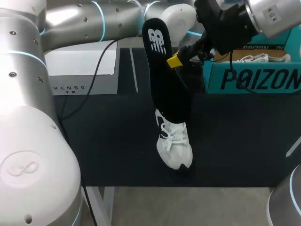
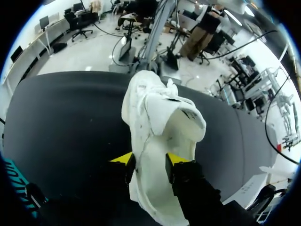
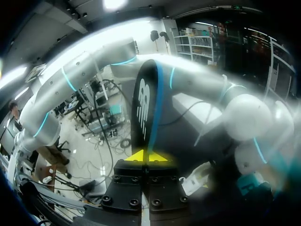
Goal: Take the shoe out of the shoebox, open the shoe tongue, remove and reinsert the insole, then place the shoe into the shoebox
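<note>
Insole (image 1: 167, 80) pinched upright in right gripper (image 1: 174, 61) above shoe (image 1: 175, 143), left gripper (image 2: 149, 162) clamped on shoe heel, table (image 1: 108, 141), shoebox (image 1: 254, 77) at right rear.

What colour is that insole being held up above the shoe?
The insole is black, with a white logo near its upper end; clearest in the head view.

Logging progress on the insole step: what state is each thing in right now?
shoe: on the table, insole out.
insole: out of the shoe, held upright.
shoebox: open.
left end effector: shut on the shoe.
right end effector: shut on the insole.
</note>
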### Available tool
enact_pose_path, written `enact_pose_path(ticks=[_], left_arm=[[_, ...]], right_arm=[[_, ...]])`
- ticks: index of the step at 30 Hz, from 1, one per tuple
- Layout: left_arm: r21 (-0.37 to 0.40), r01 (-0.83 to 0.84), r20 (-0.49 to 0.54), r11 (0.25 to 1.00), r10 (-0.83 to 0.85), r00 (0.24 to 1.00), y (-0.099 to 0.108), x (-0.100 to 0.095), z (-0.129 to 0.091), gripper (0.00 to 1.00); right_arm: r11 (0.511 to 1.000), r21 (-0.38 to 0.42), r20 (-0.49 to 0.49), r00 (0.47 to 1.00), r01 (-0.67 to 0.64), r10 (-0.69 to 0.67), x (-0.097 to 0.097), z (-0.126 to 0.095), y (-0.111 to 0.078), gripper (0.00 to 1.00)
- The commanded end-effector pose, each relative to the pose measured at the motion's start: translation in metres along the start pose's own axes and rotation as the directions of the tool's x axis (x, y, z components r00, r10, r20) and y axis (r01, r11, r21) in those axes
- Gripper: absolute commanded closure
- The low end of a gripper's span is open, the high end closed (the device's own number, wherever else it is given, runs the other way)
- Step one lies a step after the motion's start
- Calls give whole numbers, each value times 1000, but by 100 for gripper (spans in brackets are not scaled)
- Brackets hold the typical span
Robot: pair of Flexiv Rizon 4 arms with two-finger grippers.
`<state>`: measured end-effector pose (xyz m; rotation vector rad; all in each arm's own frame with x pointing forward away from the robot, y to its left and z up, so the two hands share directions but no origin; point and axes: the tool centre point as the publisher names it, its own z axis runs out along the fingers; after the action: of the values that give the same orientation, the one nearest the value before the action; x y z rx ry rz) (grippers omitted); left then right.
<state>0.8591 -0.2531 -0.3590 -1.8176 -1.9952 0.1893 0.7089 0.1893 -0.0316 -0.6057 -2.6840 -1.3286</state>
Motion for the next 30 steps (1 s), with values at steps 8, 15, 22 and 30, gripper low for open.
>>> enact_pose_path(ticks=[8,15,22,30], left_arm=[[-73,10,393,997,19,919,-4,24,-44,0],[-57,62,717,996,-3,697,-3,53,-77,0],[17,73,902,997,-47,430,-3,81,-80,0],[50,0,981,999,-49,188,-10,112,-78,0]], right_arm=[[1000,1,1,1000,-1,1,0,2,1,100],[1000,1,1,1000,-1,1,0,2,1,100],[1000,1,1,1000,-1,1,0,2,1,100],[1000,1,1,1000,-1,1,0,2,1,100]])
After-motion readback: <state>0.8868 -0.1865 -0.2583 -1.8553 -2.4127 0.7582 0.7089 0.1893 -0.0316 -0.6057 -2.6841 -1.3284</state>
